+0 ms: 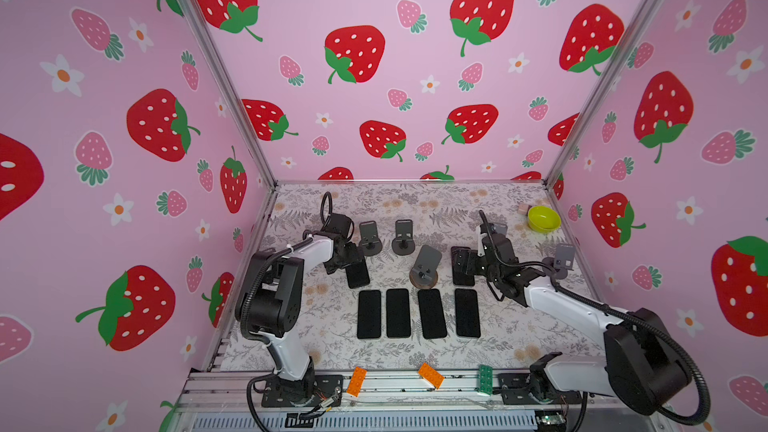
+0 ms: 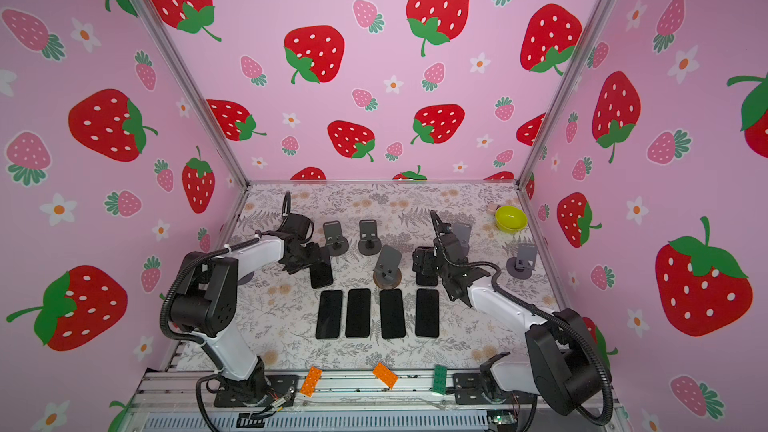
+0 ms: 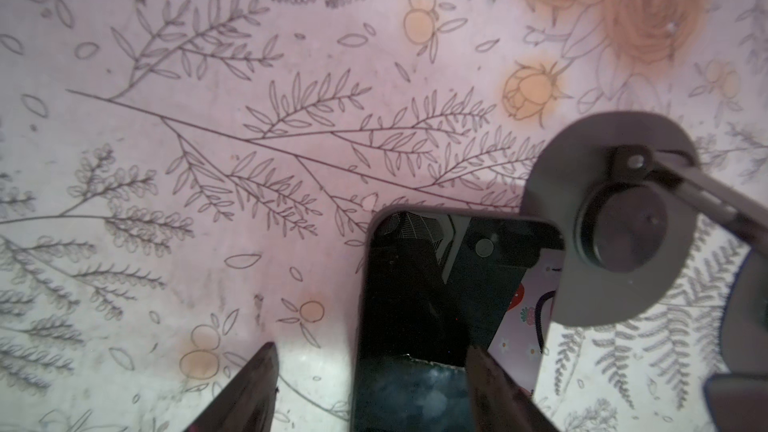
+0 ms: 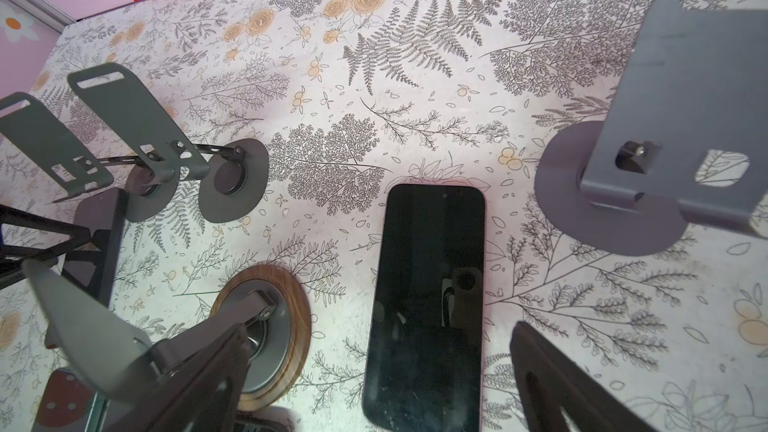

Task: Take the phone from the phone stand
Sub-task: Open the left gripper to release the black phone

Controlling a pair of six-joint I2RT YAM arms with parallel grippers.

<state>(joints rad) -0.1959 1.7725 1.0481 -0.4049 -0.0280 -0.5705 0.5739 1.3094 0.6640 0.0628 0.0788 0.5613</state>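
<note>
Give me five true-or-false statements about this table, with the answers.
1. Four phones lie side by side in the front row. True.
2. The bowl is red. False: it is yellow-green.
3. The right gripper is open over a flat phone. True.
4. The two back stands hold phones. False: both are empty.
5. One stand sits on a wooden disc. True.
</note>
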